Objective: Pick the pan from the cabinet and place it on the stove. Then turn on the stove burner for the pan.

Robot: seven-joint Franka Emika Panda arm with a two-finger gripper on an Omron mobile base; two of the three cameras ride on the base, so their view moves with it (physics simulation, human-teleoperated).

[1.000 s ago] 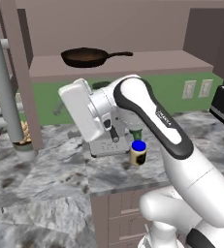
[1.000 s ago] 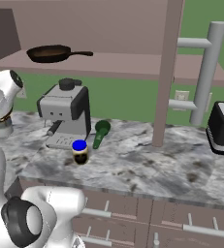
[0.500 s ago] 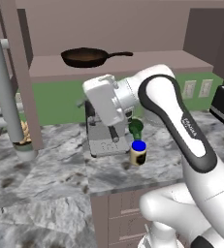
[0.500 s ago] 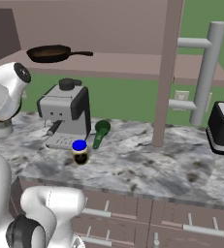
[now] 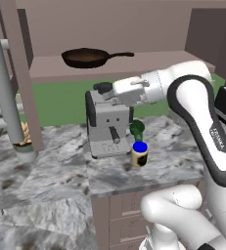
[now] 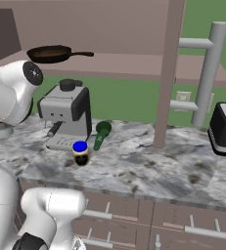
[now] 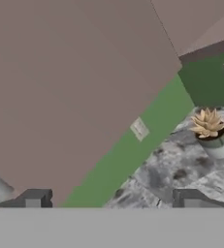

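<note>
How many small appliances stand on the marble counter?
2: a grey coffee machine beside the blue-lidded jar, and a black toaster at the counter's right end. Others may be hidden.

A grey marbled counter (image 6: 148,168) runs beneath a green wall (image 6: 134,100), with mauve drawer fronts (image 6: 134,215) below the counter and a black toaster (image 6: 225,128) at its right end.
</note>
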